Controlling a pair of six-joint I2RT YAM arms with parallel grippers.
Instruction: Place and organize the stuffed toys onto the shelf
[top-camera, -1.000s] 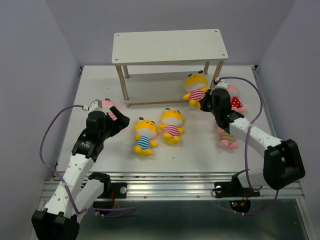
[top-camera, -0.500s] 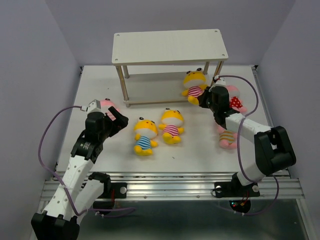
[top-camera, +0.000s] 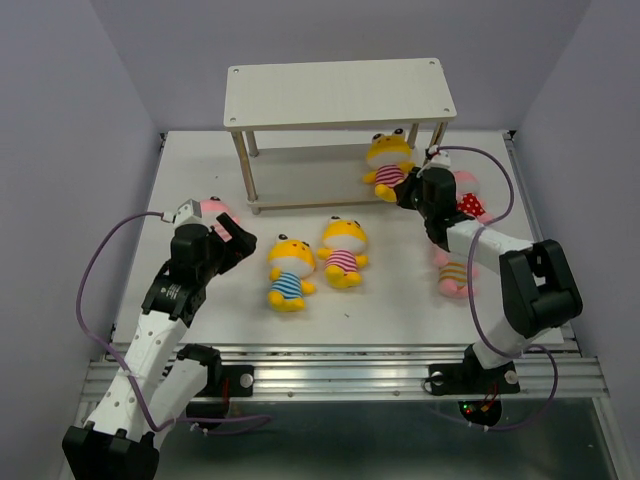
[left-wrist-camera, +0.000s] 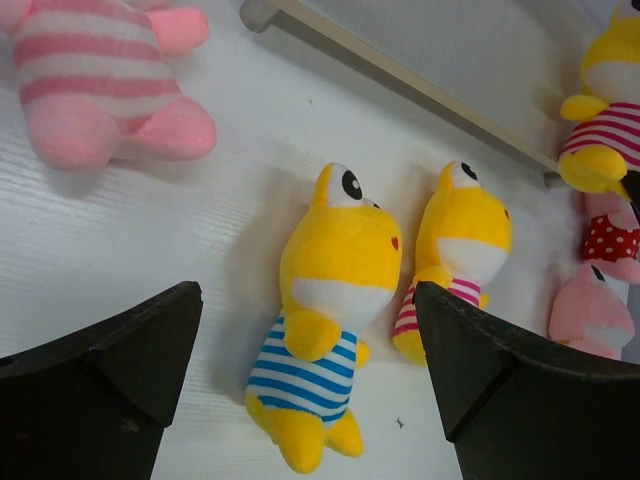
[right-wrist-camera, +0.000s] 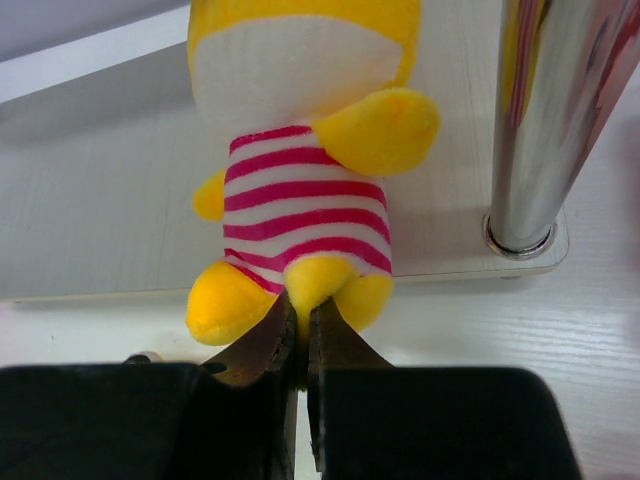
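**Toy at the shelf.** The right gripper (right-wrist-camera: 300, 312) has its jaws pinched together on one foot of a yellow toy in pink stripes (right-wrist-camera: 305, 195). It holds the toy at the front edge of the lower board (right-wrist-camera: 90, 210) of the shelf (top-camera: 340, 92), just beside the right front leg (right-wrist-camera: 535, 120), at about 1 o'clock on the table (top-camera: 400, 300). Whether the toy's weight rests on the board cannot be told.

The left gripper (left-wrist-camera: 305, 300) hangs at 9 o'clock, jaws wide apart and gripping nothing. Below it, near the table's centre, a yellow toy in blue stripes (left-wrist-camera: 330, 310) lies beside a second pink-striped yellow toy (left-wrist-camera: 450, 255). A pink striped toy (left-wrist-camera: 105, 90) lies just beyond the gripper at 10 o'clock. At 3 o'clock lie a pink toy in red polka dots (top-camera: 470, 203) and another pink toy (top-camera: 455, 275).

The toys look light, soft and squashy, with fuzzy cloth that should not slip and nothing to break. A pinch on a foot seems enough to lift one, but the body would likely flop and swing from so small a hold. A grip across the striped belly or the head would probably steer a toy better when standing it upright.
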